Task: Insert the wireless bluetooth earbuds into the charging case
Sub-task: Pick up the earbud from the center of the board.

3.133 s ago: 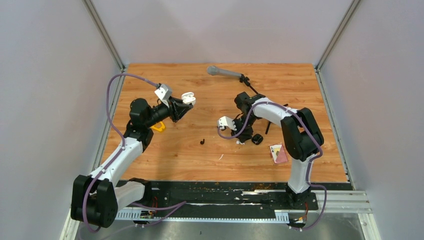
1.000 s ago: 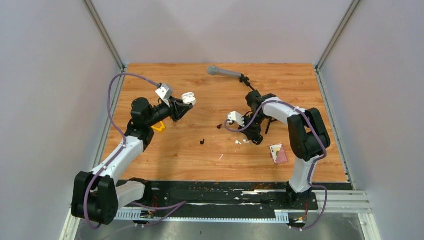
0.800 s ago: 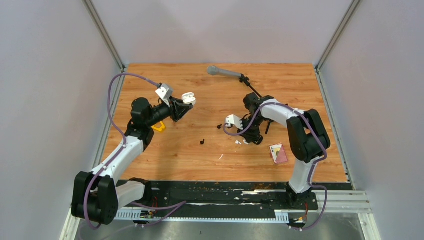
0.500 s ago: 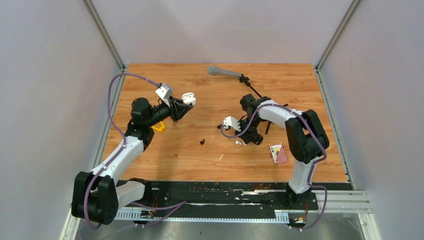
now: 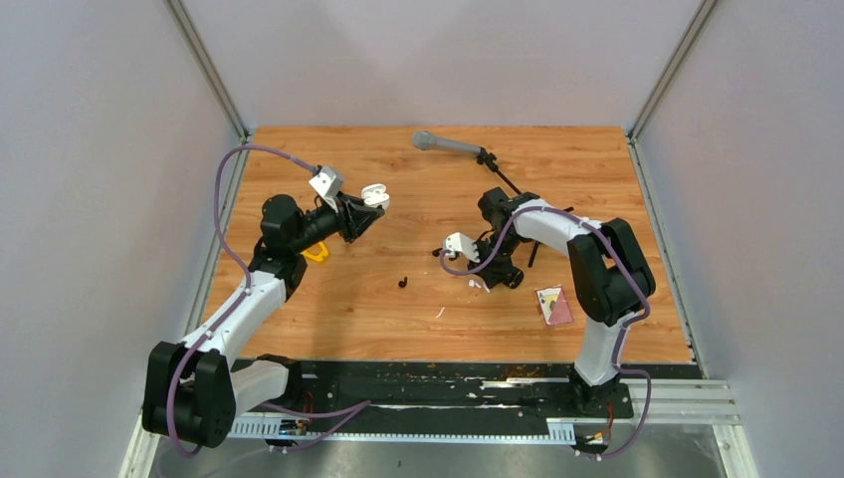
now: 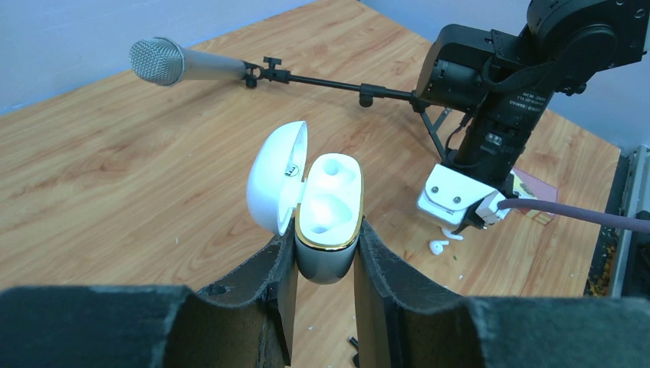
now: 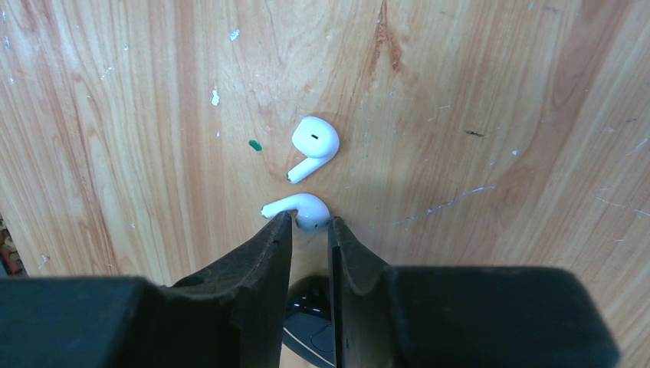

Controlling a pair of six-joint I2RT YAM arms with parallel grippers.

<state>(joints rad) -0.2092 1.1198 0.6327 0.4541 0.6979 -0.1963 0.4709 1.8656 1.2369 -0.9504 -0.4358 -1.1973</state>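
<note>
The right hand partly hides the nearer white earbud; grip unclear

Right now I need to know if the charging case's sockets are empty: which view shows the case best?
Left wrist: the charging case stands clamped in the left claw, lid open, both sockets empty. Top external shows only a small white shape at that claw's tip; right wrist shows none of it.
</note>
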